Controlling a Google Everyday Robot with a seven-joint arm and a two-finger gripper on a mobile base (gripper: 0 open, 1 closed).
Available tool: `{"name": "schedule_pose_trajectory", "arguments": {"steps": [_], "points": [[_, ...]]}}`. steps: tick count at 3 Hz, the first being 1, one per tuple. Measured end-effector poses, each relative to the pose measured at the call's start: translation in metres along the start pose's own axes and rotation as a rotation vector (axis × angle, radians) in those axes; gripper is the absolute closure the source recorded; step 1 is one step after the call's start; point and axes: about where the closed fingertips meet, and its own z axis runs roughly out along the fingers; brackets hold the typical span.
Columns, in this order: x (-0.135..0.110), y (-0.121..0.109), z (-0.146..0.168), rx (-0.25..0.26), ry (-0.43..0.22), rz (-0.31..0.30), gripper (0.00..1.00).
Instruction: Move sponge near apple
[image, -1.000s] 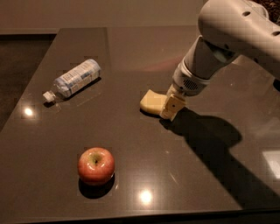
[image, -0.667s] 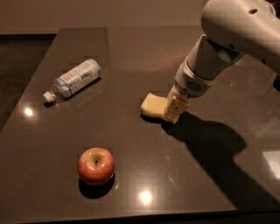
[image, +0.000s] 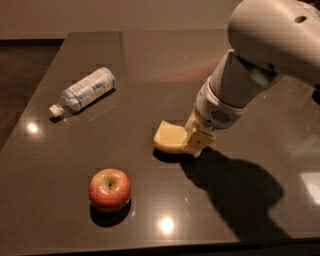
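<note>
The pale yellow sponge (image: 168, 136) is near the middle of the dark table, with its right end held in my gripper (image: 194, 140). The gripper is shut on the sponge, and one yellowish finger pad (image: 199, 141) shows on the near side. The sponge sits low, just over the table, with a shadow under it. The red apple (image: 110, 189) stands upright near the front edge, to the left of and nearer than the sponge, with a clear gap between them. My white arm (image: 260, 55) comes in from the upper right.
A plastic water bottle (image: 85, 90) lies on its side at the back left of the table (image: 150, 65). The table's front edge runs just below the apple. The arm casts a large shadow at the front right.
My gripper has moved toward the front and slightly left, carrying the sponge closer to the apple. The apple and the bottle have not moved.
</note>
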Motion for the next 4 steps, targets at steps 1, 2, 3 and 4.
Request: {"name": "schedule_pose_trajectory", "arguments": {"steps": [1,2,3,4], "points": [[-0.008,0.023,0.007,-0.031,0.000,-0.030,1.00],[-0.021,0.050,0.018,-0.086,-0.006,-0.079,1.00],[-0.029,0.062,0.022,-0.112,-0.014,-0.107,1.00],[-0.036,0.069,0.025,-0.121,-0.015,-0.132,0.82]]}}
